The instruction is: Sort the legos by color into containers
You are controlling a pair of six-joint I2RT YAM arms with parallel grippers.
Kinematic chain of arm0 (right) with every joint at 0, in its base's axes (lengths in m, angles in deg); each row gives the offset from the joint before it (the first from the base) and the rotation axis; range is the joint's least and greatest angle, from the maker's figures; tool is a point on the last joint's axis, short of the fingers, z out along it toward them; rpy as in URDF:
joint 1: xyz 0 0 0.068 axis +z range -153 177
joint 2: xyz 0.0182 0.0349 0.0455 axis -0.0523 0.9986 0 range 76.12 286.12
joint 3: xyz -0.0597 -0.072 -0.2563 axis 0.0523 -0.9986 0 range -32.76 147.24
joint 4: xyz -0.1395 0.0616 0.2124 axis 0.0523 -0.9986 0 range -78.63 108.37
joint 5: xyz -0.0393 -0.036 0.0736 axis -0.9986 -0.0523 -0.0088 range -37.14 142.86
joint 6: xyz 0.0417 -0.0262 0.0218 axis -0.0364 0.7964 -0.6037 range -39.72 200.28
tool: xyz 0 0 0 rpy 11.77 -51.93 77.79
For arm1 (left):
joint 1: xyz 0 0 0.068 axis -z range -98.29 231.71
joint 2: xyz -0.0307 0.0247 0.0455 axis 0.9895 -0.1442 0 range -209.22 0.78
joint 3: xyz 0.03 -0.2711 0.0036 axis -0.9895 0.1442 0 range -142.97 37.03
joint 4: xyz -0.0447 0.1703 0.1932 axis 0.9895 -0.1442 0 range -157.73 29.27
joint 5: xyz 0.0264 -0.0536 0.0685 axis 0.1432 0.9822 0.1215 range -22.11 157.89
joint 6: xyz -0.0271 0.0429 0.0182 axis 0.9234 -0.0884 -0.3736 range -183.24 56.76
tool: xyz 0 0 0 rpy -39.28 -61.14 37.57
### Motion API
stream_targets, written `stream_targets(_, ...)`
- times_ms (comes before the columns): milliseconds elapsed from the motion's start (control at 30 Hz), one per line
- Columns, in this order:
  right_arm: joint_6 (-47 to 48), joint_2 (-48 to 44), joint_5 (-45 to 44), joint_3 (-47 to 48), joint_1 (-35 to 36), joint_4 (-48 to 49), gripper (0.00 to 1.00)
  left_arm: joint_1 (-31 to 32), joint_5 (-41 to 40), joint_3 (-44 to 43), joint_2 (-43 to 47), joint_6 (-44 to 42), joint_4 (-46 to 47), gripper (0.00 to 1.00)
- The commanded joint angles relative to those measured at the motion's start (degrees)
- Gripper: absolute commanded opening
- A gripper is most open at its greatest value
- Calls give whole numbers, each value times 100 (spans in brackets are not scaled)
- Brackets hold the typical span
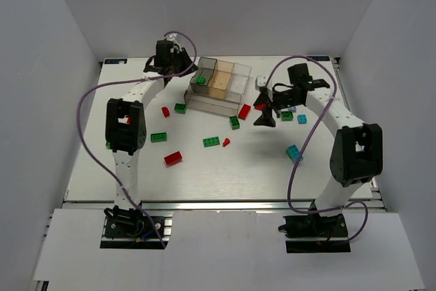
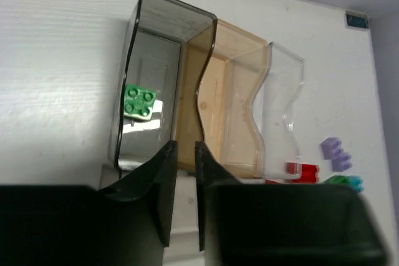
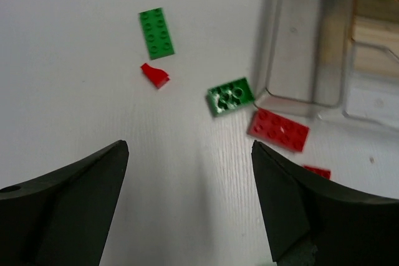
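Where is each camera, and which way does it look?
Top: fixed above and behind, looking down at the table; left arm and right arm show.
Left wrist: faces the tray holding a green brick; shut left gripper shows.
Right wrist: looks down at a red brick by the tray; open right gripper shows.
Shared: the tray.

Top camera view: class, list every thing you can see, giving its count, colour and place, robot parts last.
table: one, white, under everything.
tray: one, clear, part smoky, part tan, far middle of table.
green brick in tray: one, green, smoky compartment.
loose green bricks: at least five, green, table around the tray's front.
loose red bricks: at least four, red, table before the tray.
cyan bricks: two, cyan, table's right side.
purple brick: one, pale purple, right of tray.
left hand: one, black, shut, beside the smoky compartment.
right hand: one, black, open, above bricks near tray's right corner.
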Motion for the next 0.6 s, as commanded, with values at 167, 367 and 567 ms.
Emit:
stream_targets(167,1600,644,-290,298,1770,-227,86,-230,-912,3232,3548,-17,-139,47)
stream_targets(367,272,1214,-1161,402,2511,1042,86,-230,-1642,5011,5552,-26,-1105,81)
stream_targets(567,-528,2155,-1750,1044,2767,1236,86,-282,-2301,5716,6679,132,-1765,84)
